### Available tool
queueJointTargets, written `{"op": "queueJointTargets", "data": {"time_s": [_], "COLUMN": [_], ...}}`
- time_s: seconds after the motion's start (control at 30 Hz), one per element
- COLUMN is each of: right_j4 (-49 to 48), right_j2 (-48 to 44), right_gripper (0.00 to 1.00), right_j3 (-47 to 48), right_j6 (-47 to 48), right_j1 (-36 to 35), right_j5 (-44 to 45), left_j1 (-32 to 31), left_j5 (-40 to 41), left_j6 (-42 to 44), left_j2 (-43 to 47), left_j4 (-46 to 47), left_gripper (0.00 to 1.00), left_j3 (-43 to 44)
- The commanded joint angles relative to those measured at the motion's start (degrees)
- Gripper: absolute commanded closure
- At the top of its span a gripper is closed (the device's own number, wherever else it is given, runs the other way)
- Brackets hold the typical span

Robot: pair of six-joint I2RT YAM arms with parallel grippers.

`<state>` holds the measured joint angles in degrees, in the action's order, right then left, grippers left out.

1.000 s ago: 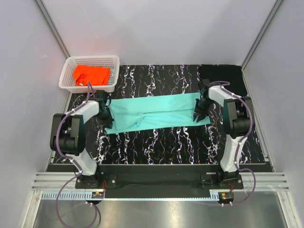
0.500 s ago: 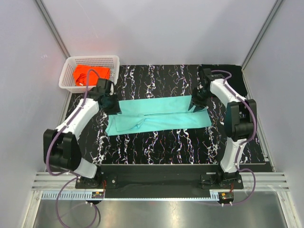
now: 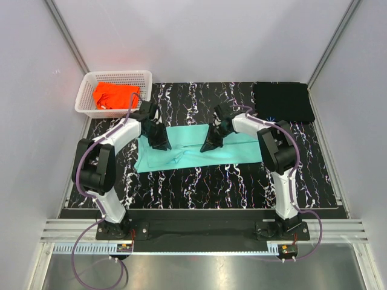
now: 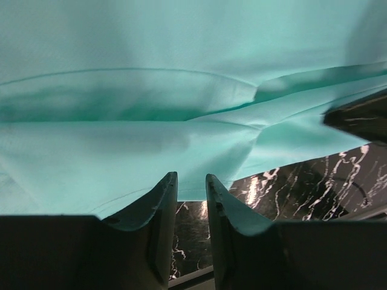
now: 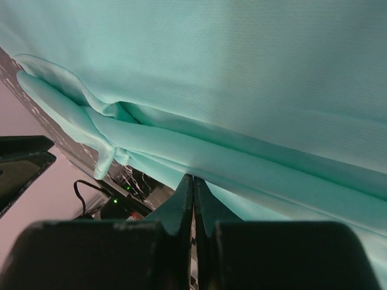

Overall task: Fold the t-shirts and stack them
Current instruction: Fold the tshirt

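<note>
The mint-teal t-shirt [image 3: 199, 151] lay spread on the surface [image 3: 199, 181];
my left hand [image 3: 161, 144] sat at its ten o'clock, narrowly parted; my right hand [image 3: 208, 146], near twelve, was pressed closed.

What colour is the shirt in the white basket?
Bright orange shirt; top external view shows it best.

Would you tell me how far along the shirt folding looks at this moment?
Done: the black t-shirt lies at the far right corner, apparently folded. In hand: the mint-teal t-shirt is a long strip; the shut right gripper and slightly open left gripper are over it. Left: the orange t-shirt sits crumpled in the basket; nothing is stacked.
</note>
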<state>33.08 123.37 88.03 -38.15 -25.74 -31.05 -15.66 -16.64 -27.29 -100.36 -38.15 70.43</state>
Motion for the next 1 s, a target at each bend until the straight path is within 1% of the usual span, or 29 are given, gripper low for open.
{"op": "queueJointTargets", "data": {"time_s": [0.0,0.4,0.67,0.97], "right_j4": [-8.46,-10.32,-10.32,-10.32], "right_j2": [-0.06,2.84,5.47,7.41], "right_gripper": [0.96,0.97,0.97,0.96], "right_j3": [-0.58,1.35,3.11,5.57], "right_j6": [-5.17,-6.67,-6.67,-6.67], "right_j1": [-1.16,-5.55,-5.64,-5.55], "right_j5": [-1.38,-4.19,-4.37,-3.76], "left_j1": [-0.68,-3.85,-4.82,-5.96], "left_j5": [-3.57,-5.15,-6.56,-7.09], "left_j6": [-1.19,-1.89,-1.89,-2.51], "left_j2": [-0.10,-0.01,-2.91,-5.02], "left_j4": [2.47,3.08,3.96,7.12], "left_gripper": [0.70,0.71,0.71,0.71], "left_j3": [2.52,0.23,-0.38,-3.99]}}
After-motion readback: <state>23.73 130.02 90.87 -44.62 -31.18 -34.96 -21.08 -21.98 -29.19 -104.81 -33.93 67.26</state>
